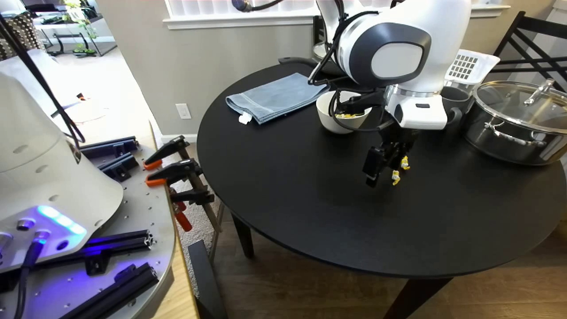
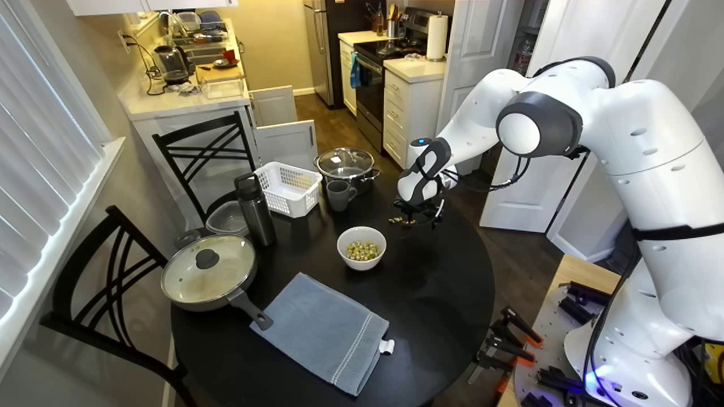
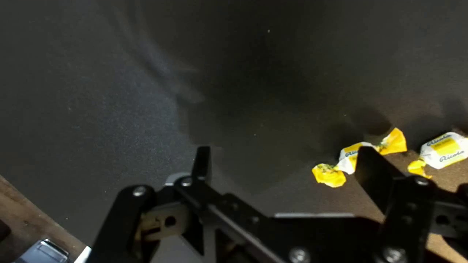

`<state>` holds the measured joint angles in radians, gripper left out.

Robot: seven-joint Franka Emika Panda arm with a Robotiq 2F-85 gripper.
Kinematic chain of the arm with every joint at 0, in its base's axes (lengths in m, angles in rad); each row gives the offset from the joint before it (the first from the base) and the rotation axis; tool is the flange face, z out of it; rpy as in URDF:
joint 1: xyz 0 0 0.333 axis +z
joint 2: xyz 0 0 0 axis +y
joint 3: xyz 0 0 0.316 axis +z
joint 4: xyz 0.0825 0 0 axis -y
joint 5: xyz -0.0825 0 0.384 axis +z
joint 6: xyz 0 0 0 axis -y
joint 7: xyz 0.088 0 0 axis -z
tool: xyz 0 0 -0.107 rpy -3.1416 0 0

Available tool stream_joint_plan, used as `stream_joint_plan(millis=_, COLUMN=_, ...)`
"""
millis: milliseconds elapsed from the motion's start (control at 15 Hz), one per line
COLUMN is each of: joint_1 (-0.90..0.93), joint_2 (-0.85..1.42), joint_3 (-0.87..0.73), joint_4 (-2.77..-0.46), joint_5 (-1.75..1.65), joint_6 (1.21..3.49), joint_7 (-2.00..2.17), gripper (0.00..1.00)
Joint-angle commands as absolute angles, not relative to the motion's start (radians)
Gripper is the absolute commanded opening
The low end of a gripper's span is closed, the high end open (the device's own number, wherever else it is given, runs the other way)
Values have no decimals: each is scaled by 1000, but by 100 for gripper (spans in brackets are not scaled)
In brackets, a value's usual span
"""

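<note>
In the wrist view, the black two-fingered gripper (image 3: pixel 283 153) is standing wide open and is holding nothing. A small candy in a yellow-and-white twist wrapper (image 3: pixel 351 155) is lying on the round black counter (image 3: pixel 109 91), partly hiding behind the right finger; another candy in the same wrapping (image 3: pixel 444 150) is resting farther right.

In an exterior view, the two candies are lying just left of the gripper. A round white bowl (image 2: pixel 362 264), nearer and farther left, is holding a heap of similar candies (image 2: pixel 363 250). A grey mug (image 2: pixel 339 198), a white plastic basket (image 2: pixel 285 202) and a glass-lidded steel pot (image 2: pixel 346 167) are standing on the far side. A lidded grey frying pan (image 2: pixel 206 277) is sitting at left, and a folded blue-grey towel (image 2: pixel 331 333) is lying near.

In an exterior view, the two candies are lying just right of the gripper, while orange-tipped black clamps (image 1: pixel 177 171) are sitting left of the counter.
</note>
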<state>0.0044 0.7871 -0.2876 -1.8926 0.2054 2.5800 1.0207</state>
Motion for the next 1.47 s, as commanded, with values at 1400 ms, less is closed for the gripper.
stream_joint_plan(millis=1400, joint_1=-65, joint_2=946, joint_3=-219, joint_4=-1628, joint_5=223, joint_6=2491, joint_7=1174, gripper=67)
